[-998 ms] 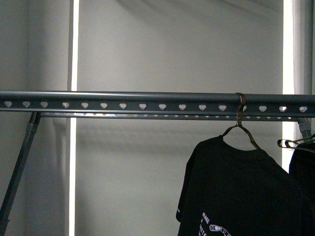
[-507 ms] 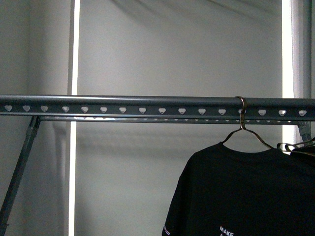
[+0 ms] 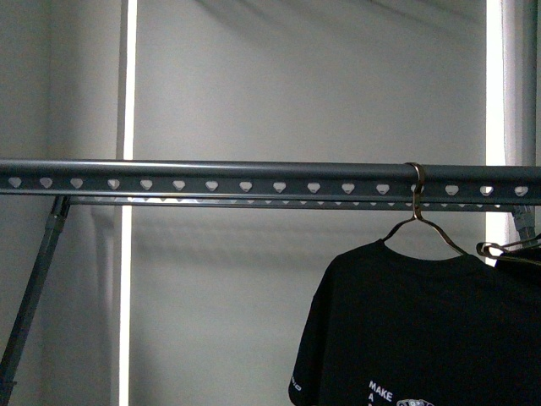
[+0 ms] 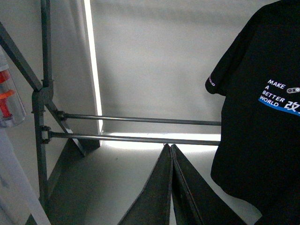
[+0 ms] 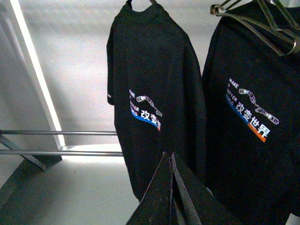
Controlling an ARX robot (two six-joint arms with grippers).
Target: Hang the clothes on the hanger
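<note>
Now both pincers, left pincer (image 4: pixel 170 187) and right pincer (image 5: pixel 171 192), closed, empty, beside the hung clothes (image 3: pixel 423 321).

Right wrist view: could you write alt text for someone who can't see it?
Two black T-shirts with white "MAKE A" lettering and Chinese characters hang side by side, the first T-shirt nearer the middle and the second T-shirt on a wire hanger at the picture's edge. The robot's right claw points up at them, its jaws closed and empty.

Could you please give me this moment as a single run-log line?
T-shirt: on wire hanger, hooked over rail | left hand: shut, empty | right hand: shut, empty
</note>
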